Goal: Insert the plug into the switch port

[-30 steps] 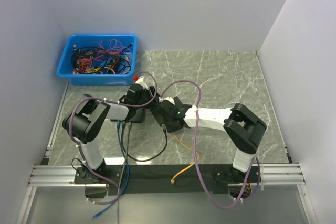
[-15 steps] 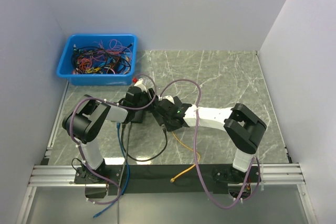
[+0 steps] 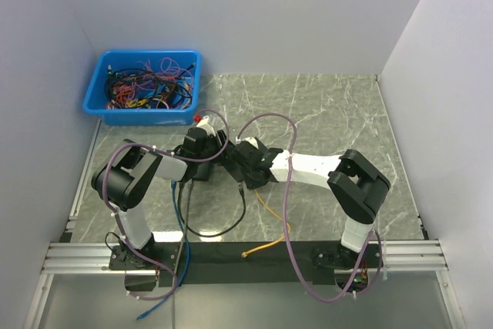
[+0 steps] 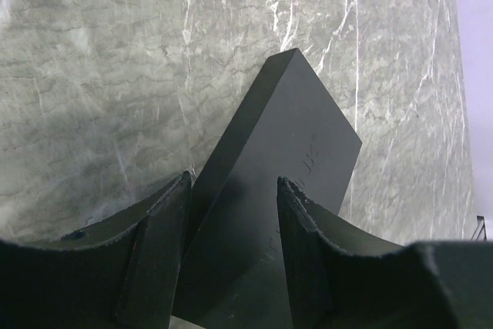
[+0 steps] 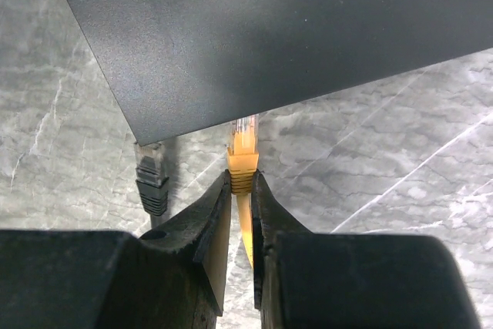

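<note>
The switch (image 5: 293, 28) is a flat black box on the marble table; in the top view it (image 3: 218, 161) lies between the two wrists. My left gripper (image 4: 231, 190) is half open around the switch (image 4: 285, 144), one finger on each side of the box. My right gripper (image 5: 241, 184) is shut on the orange plug (image 5: 243, 152) by its boot, with the clear tip at the switch's front edge, going under it. A grey plug (image 5: 151, 179) sits in a port just left of it. The orange cable (image 3: 266, 225) trails toward the near edge.
A blue bin (image 3: 144, 86) of tangled cables stands at the back left. A black cable (image 3: 208, 225) loops on the table in front of the switch. Purple arm cables (image 3: 286, 190) hang over the right arm. Grey walls enclose the table.
My right gripper has moved slightly right and away, toward the switch, with the orange plug. The orange cable's loose end slid left along the near edge. The left arm stayed put.
</note>
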